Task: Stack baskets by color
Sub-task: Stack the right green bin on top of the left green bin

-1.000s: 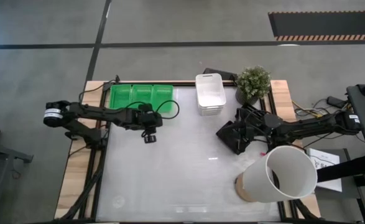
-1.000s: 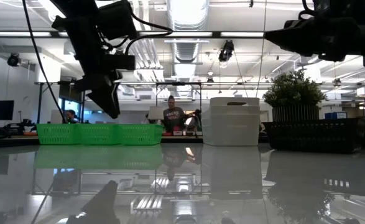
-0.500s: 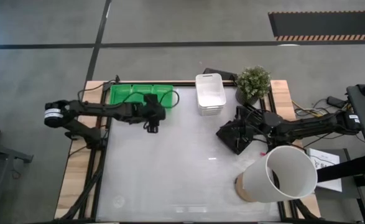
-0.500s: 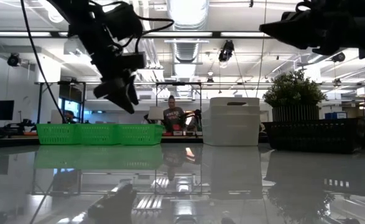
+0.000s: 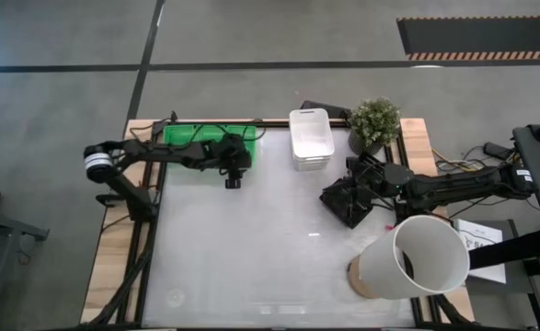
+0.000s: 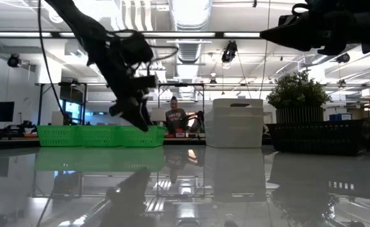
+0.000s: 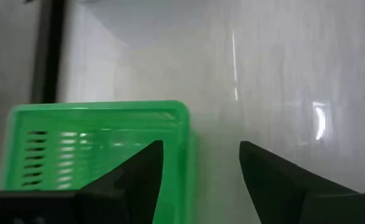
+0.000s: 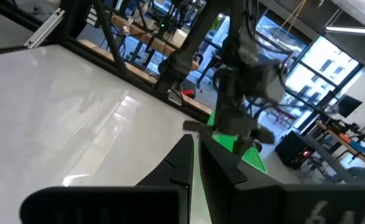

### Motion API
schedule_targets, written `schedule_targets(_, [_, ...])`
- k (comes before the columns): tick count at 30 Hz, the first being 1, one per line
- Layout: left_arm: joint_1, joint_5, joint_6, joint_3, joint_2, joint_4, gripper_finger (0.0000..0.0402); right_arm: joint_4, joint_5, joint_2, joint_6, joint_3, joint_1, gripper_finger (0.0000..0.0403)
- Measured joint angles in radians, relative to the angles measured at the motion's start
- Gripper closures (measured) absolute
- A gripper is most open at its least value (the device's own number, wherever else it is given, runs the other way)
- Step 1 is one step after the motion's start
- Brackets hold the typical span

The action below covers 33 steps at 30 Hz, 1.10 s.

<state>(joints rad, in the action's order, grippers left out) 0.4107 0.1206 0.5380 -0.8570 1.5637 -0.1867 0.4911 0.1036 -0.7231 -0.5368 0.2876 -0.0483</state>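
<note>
The table (image 5: 251, 267) carries, largest first, a white cylinder (image 5: 419, 260) lying tilted near its right front corner, then the green baskets (image 5: 182, 136) in a row along the far left edge, the stack of white baskets (image 5: 311, 138) at the far middle, and the black basket (image 5: 345, 199) on the right, with a potted plant (image 5: 374, 121) at the far right.

The left arm has swung back toward the far edge since a second ago: its gripper, which then hung over the bare table in front of the green row, now sits at the right end of that row. The left gripper (image 5: 234, 175) is released, jaws spread wide where they were narrower before; in its wrist view the dark fingers (image 7: 138, 180) straddle the end wall of the nearest green basket (image 7: 101, 146), one finger over the basket, the other over the bare table.

The right gripper (image 8: 194, 163) stays clenched, holding nothing visible, and hovers above the black basket much as before.

The baskets themselves lie unchanged.
</note>
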Motion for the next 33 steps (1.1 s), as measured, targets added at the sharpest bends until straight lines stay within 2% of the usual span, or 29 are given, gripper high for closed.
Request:
schedule_targets(4, [0.0, 0.013, 0.003, 0.0, 0.055, 0.043, 0.0206, -0.001, 0.0, 0.0, 0.017, -0.006, 0.0, 0.0385])
schedule_targets(11, [0.002, 0.019, 0.018, 0.0, 0.071, 0.074, 0.0219, 0.0, 0.0, 0.0, 0.026, -0.007, 0.0, 0.0385])
schedule_targets(14, [0.002, 0.02, 0.026, 0.0, 0.071, 0.074, 0.026, 0.0, 0.0, 0.0, 0.032, -0.007, 0.0, 0.0385])
schedule_targets(19, [0.002, 0.02, 0.029, -0.003, 0.071, 0.074, 0.0365, 0.0, 0.0, 0.0, 0.041, -0.007, 0.0, 0.0385])
schedule_targets(21, [0.002, 0.02, 0.029, -0.007, 0.071, 0.073, 0.0391, -0.001, 0.0, 0.0, 0.041, -0.007, 0.0, 0.0385])
schedule_targets(27, [-0.019, 0.019, 0.045, -0.027, 0.049, 0.068, 0.04, -0.001, 0.0, 0.0, 0.04, -0.003, 0.0, 0.0385])
schedule_targets(33, [-0.041, 0.031, 0.047, -0.028, -0.097, 0.045, 0.0401, 0.001, 0.0, 0.0, 0.039, -0.003, 0.0, 0.0385])
